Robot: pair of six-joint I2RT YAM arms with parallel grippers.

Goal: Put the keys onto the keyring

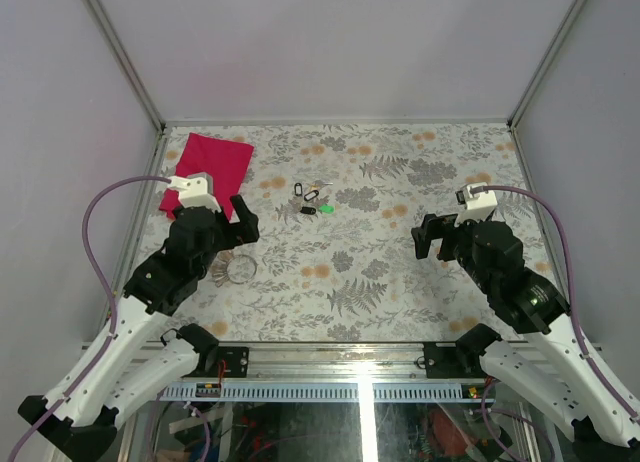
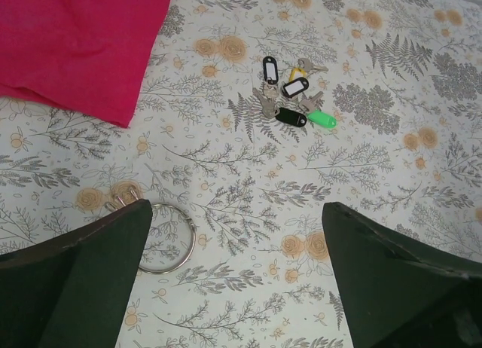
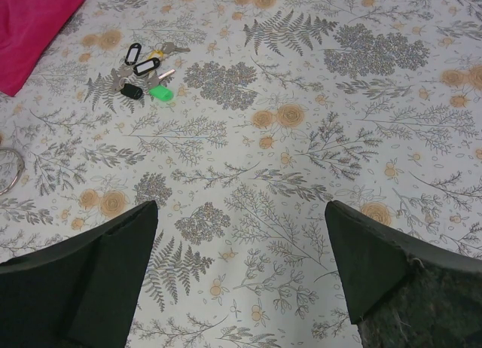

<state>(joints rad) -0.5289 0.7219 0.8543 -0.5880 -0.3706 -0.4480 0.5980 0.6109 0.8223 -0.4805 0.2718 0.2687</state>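
Note:
The keys (image 1: pixel 308 198) lie in a small cluster at mid-table, with black loop heads and a bright green piece (image 1: pixel 326 208) beside them. They also show in the left wrist view (image 2: pixel 285 92) and the right wrist view (image 3: pixel 138 71). The keyring (image 1: pixel 238 267), a thin silver wire ring with smaller loops, lies flat beside my left gripper (image 1: pixel 242 222); in the left wrist view it (image 2: pixel 175 246) sits partly hidden by the left finger. My left gripper (image 2: pixel 237 273) is open and empty. My right gripper (image 1: pixel 430 234) is open and empty, right of the keys.
A pink cloth (image 1: pixel 210 167) lies at the far left of the floral tabletop (image 1: pixel 400 272). Grey walls enclose the table on three sides.

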